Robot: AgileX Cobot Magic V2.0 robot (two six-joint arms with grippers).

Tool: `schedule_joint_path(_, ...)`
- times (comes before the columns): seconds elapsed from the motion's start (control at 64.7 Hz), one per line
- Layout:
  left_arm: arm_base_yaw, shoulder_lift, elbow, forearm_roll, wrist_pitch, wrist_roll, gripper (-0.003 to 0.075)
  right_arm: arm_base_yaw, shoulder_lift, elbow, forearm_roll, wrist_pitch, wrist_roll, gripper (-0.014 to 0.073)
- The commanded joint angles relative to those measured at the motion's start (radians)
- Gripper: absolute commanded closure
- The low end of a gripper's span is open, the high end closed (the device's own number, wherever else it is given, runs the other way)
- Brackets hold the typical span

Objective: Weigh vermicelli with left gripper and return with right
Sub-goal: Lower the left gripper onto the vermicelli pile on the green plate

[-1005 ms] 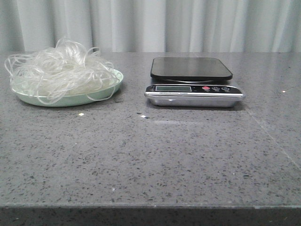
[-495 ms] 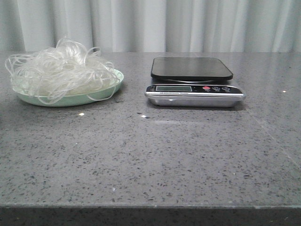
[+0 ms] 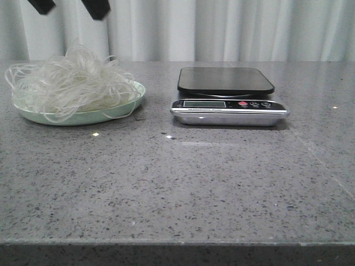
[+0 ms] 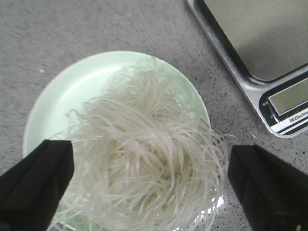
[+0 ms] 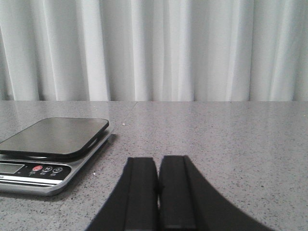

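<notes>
Left end effector (image 4: 144, 185) (matte black, spread) above fluffy glassy vermicelli (image 4: 144, 159)

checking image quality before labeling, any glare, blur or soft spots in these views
Front view: sharp, with small specular glints on the table and a faint reflective streak before the scale. Left wrist view: the left hand has its near fingers soft, and the vermicelli is slightly blurred. Right wrist view: evenly lit, right hand dark with little detail.
</notes>
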Motion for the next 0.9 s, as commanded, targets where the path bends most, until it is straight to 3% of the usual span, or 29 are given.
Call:
schedule_joint_path(0.0, -0.006, 0.008, -0.043, -0.005, -0.004, -0.010, 0.0028, -0.006, -0.016, -0.009, 0.001, -0.085, 0.000, 0.0428)
schedule_joint_path(0.727, -0.003, 0.181, -0.043, -0.002, 0.071, -0.022, 0.0032, -0.006, -0.016, -0.009, 0.001, -0.085, 0.000, 0.0428)
schedule_joint_path(0.804, -0.003, 0.191, -0.043, 0.001, 0.079, -0.028, 0.0080, -0.006, -0.016, -0.009, 0.001, -0.085, 0.000, 0.0428)
schedule_joint_path(0.866, -0.003, 0.191, -0.043, 0.004, 0.081, -0.036, 0.0174, -0.006, -0.016, -0.009, 0.001, -0.085, 0.000, 0.0428)
schedule_joint_path(0.881, -0.003, 0.191, -0.043, 0.006, 0.081, -0.037, 0.0241, -0.006, -0.016, -0.009, 0.001, -0.085, 0.000, 0.0428)
